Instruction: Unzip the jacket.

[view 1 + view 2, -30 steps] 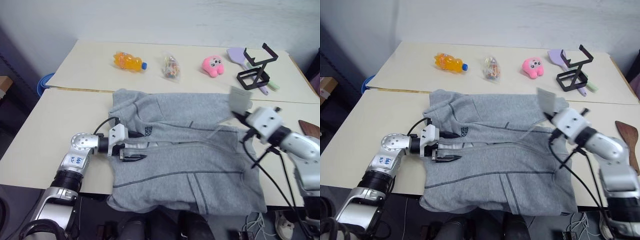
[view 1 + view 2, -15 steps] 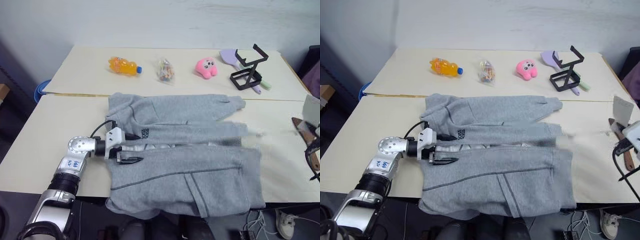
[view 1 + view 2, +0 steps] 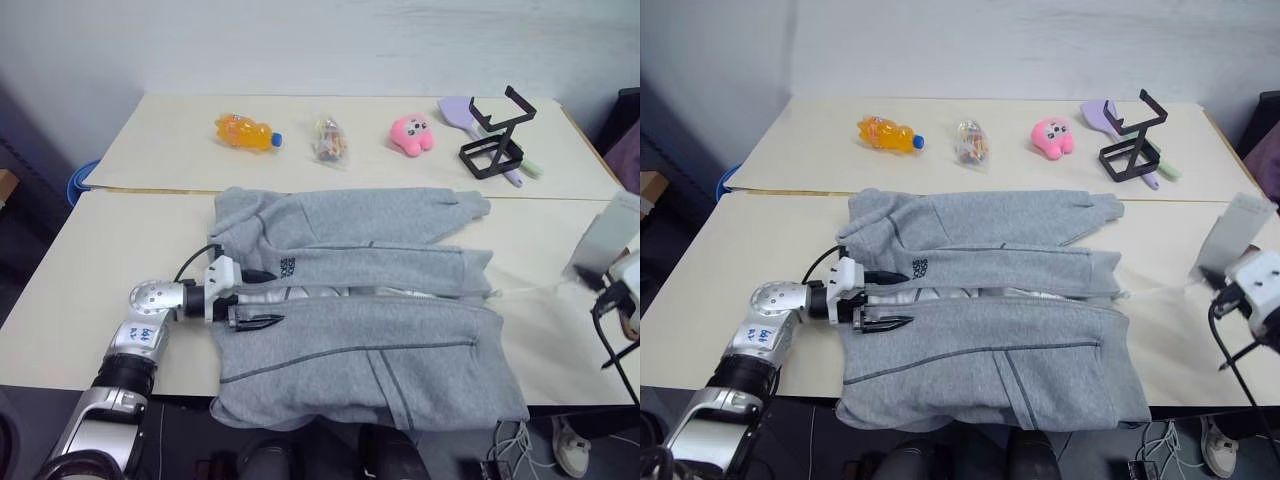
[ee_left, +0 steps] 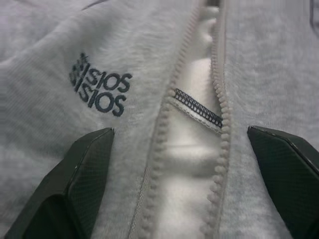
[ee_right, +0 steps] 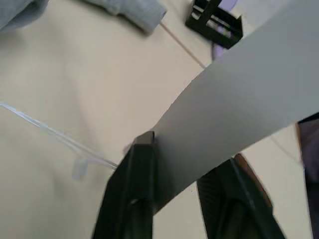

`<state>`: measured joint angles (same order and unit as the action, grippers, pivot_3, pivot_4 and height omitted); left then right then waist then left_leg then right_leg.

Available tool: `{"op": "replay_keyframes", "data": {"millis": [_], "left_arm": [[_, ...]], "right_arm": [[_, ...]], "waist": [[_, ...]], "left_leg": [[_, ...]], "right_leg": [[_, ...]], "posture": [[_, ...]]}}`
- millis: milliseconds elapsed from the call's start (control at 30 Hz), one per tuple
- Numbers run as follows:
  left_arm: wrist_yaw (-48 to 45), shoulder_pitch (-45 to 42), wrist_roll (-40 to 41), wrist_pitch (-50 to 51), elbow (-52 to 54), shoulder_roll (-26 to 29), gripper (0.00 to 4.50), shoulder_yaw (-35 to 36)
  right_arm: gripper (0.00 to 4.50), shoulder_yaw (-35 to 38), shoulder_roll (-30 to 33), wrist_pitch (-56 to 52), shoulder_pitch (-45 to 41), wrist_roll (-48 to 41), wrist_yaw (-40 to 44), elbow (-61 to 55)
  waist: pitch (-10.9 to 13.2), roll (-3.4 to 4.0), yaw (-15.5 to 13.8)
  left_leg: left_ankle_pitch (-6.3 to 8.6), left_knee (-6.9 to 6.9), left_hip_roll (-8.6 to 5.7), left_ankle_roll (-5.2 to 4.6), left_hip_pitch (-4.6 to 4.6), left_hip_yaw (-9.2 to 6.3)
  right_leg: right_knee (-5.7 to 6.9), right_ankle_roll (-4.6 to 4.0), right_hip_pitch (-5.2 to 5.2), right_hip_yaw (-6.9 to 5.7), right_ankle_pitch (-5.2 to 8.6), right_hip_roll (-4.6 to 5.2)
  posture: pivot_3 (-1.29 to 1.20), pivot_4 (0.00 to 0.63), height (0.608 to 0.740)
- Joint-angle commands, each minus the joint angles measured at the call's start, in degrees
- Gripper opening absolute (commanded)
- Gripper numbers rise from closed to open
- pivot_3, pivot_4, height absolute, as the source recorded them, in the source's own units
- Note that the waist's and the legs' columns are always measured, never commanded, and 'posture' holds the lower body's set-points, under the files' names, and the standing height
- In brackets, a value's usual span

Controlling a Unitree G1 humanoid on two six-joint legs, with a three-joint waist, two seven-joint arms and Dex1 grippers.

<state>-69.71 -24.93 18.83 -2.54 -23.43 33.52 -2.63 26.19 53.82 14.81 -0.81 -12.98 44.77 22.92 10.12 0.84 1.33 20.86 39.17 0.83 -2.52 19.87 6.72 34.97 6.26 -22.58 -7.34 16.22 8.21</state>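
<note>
jacket lies flat across the near table, zip parted along most of its length, white lining showing. left gripper sits at the collar end w/ fingers spread wide either side of the zip, gripping nothing. right gripper off the hem side, hang tag between its fingers, thin plastic tie running back to the zip; can't tell if it's clamping or letting go. risk: tie snaps or tag tears if pulled more. no containers; wire rack looks empty.
</note>
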Motion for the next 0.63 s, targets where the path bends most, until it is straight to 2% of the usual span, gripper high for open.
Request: {"op": "replay_keyframes", "data": {"millis": [33,100,167,233,300,400,533,633], "left_arm": [[-1.47,3.31,6.68,9.49,11.29,5.25,4.5,5.15],[-3.66,6.22,11.25,16.9,16.05,8.85,4.5,7.26],[-4.38,9.53,11.35,17.4,18.69,12.39,4.5,9.85],[-3.97,12.95,8.93,13.66,19.5,14.69,4.5,12.02],[-3.72,15.2,7.57,11.52,19.61,15.8,4.5,13.08],[-4.35,20.82,5.2,6.11,19.57,16.97,4.5,14.83],[-2.21,26.58,3.93,1.8,21.4,15.9,4.5,16.7],[0.36,29.06,3.88,1.13,23.56,14.86,4.5,17.62]], "right_arm": [[2.35,9.07,0.53,0.4,4.73,-8.96,6.1,-8.19],[3.07,12.26,0.95,-1.28,6.41,-11.56,7.29,-11.12],[3.75,14.63,1.04,-4.94,9.37,-17.27,12.39,-17.23],[4.45,14.62,0.2,-11.46,14.94,-23.68,17.58,-26.17],[4.49,14.02,-1.08,-14.92,18.41,-27.79,20.49,-32.47],[4.49,5.2,-4.35,-6.17,23.28,-22.14,27.73,-39.48],[4.49,-2.05,-8.41,2.88,21.6,-15.32,30.3,-35.26],[4.49,-3.73,-10.85,6.98,18.37,-12.89,28.98,-29.82]], "waist": [[0.11,-0.05,0.3],[0.18,-0.15,0.39],[0.2,-0.16,0.32],[0.21,-0.15,0.14],[0.22,-0.16,-0.04],[0.23,-0.17,-0.67],[0.29,-0.27,-1.37],[0.32,-0.35,-1.34]], "left_leg": [[0.0,0.0,0.01,0.01,0.05,-0.06],[0.01,0.0,0.07,0.04,0.1,-0.11],[0.0,0.01,0.07,0.04,0.08,-0.12],[0.03,0.0,0.09,0.09,0.07,-0.18],[0.07,-0.02,0.13,0.15,0.14,-0.31],[0.09,-0.02,0.1,0.15,0.22,-0.38],[0.17,-0.03,0.01,0.14,0.27,-0.42],[0.16,-0.02,-0.11,0.04,0.26,-0.4]], "right_leg": [[-0.02,0.0,-0.01,0.02,0.0,-0.01],[-0.08,0.0,-0.01,0.02,0.0,-0.1],[-0.14,0.0,0.03,0.04,0.0,-0.09],[-0.16,0.0,0.03,0.07,0.0,-0.08],[-0.29,-0.04,0.02,0.02,0.02,-0.08],[-0.53,-0.05,0.0,-0.04,0.03,-0.01],[-0.54,-0.06,-0.04,-0.1,0.03,0.07],[-0.55,-0.02,-0.02,-0.1,0.01,0.21]], "posture": [[0.0,0.15,0.74],[0.0,0.15,0.74],[0.0,0.15,0.74],[0.0,0.15,0.74],[0.0,0.15,0.74],[0.0,0.15,0.74],[0.0,0.15,0.74],[0.0,0.15,0.74]]}}
